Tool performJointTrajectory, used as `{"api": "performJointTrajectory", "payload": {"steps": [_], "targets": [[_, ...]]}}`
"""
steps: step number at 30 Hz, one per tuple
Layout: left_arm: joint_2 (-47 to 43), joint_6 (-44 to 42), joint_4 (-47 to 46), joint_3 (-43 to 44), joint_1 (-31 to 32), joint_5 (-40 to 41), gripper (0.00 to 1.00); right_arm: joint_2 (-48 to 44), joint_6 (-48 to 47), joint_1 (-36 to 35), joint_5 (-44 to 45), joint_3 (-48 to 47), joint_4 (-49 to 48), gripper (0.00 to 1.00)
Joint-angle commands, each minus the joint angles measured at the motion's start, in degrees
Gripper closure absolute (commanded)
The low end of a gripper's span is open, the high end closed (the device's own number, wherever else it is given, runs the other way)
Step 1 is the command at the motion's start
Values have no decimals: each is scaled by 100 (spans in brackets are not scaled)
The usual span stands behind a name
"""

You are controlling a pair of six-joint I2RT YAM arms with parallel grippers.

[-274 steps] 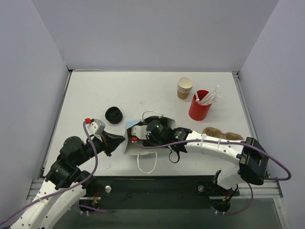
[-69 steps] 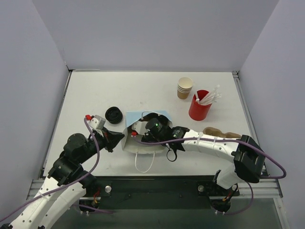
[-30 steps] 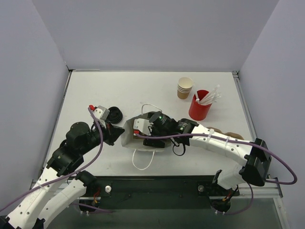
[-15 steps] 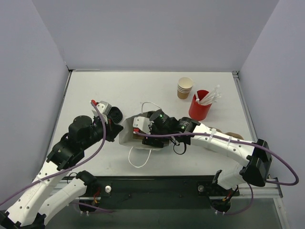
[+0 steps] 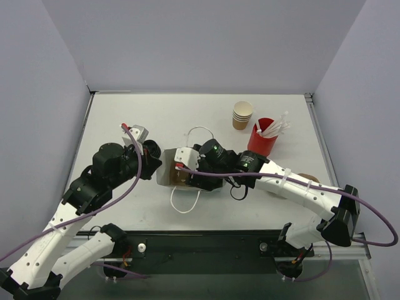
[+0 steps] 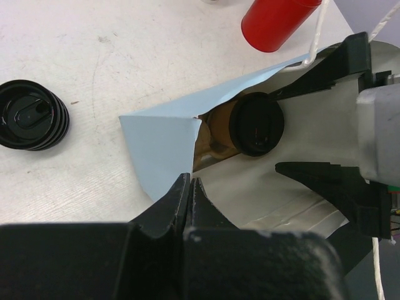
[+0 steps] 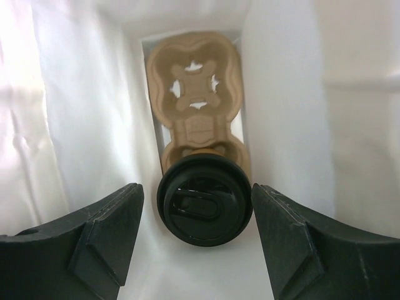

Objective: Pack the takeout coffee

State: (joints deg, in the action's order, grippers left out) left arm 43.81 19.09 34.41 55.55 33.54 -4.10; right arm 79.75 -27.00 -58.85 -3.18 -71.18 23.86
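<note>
Takeout coffee (image 7: 204, 201) sits inside the white paper bag (image 6: 159, 144), base in the near pocket of the pulp cup carrier (image 7: 195, 103) at the bag's bottom; far pocket vacant. Key relation: cup lies dead ahead of the right gripper (image 7: 196, 192), btwn its two fingers, long axis along the gripper's own reach, w/ black lid toward the jaws and base away, deeper in the bag. Right jaws stand wide apart. On one side a strip of white bag wall shows btwn finger and lid. On the other the finger runs just beside the lid's rim; can't tell if it brushes. Either way they clamp nothing. Judgement: cup reads as placed, so the right arm's next move is prob. a straight pull-back along that same axis, fingers spread so they don't catch the lid or drag the cup from its pocket. Left gripper (image 6: 189, 186) is at the bag's mouth, not at the cup: jaws pressed together on the rim's edge, pinching paper & holding the mouth open. Right arm is far nearer the cup; left touches only the bag. Stack of black lids (image 6: 31, 123) lies near the left wrist, outside the bag; red cup (image 5: 261, 139) stands well apart to the right. Risk, as I read it: thin bag pinned at one edge only, so a sideways exit could tip carrier + cup.
</note>
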Motion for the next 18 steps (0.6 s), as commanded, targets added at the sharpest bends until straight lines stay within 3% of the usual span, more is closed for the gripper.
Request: {"api": "performJointTrajectory", "payload": {"steps": [1,7,13,18], "targets": [[136,16,-110,316,-23,41,100,-293,405,93,-16,-283,-109,29],[320,16,-242,430,-23,93,97,-416,626,234,125,-361,-285,29],[540,-72,-312,685,-23,251,79,-442,995,391,186,-765,-303,30],[690,-143,-479,834,-23,366,70,-407,1171,550,221,-1038,-294,30]]}}
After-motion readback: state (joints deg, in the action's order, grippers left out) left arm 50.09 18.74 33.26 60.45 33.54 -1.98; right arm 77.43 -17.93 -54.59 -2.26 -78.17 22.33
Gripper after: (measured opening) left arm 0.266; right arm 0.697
